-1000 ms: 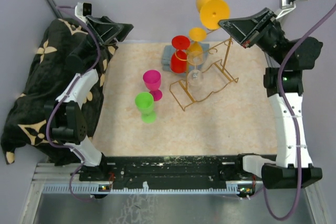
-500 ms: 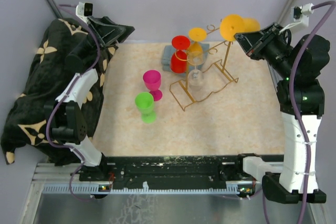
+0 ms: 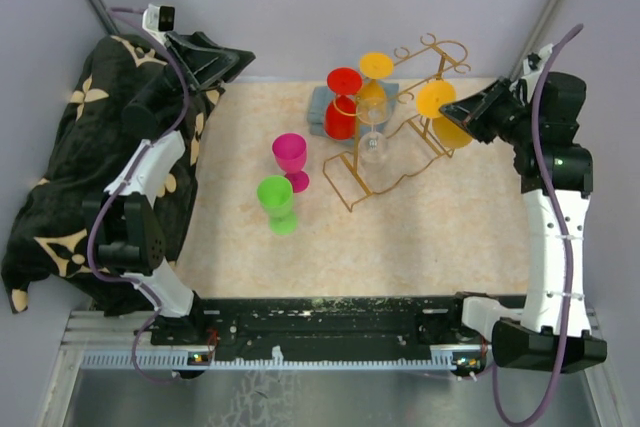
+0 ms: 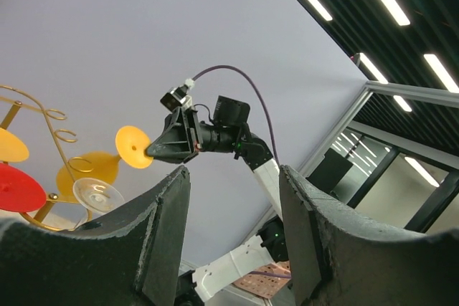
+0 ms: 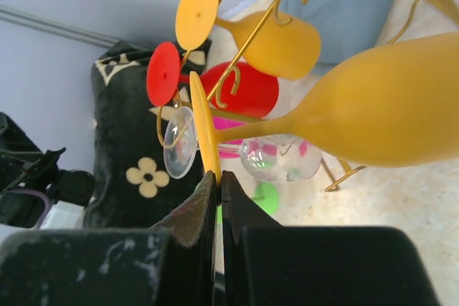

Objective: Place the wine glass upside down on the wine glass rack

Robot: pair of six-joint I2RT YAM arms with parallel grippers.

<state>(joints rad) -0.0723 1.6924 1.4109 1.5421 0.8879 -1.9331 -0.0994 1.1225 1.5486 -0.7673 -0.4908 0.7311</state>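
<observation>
The right jaws (image 5: 217,177) are pinched fully together on the thin edge of the foot of the yellow wine glass (image 5: 387,105), which lies tilted in the grip, its stem running away from the fingertips and its bowl hanging low. From above, its foot sits at the right end of the wine glass rack (image 5: 264,19), by the curled rail ends; whether the stem has entered the slot I cannot tell. So narrow a hold on a disc's rim could let the glass swing or slip, and a foot that misses the rails would drop it onto the bench (image 3: 450,237). A nudge might also shove the light wire stand. Close by hang another yellow glass (image 3: 376,65), a red glass (image 3: 343,82) and a clear glass (image 3: 372,142), crowding the approach. A pink glass (image 3: 290,152) and a green glass (image 3: 275,192) stand close together. The left jaws (image 4: 233,177) gape, empty, far off.
</observation>
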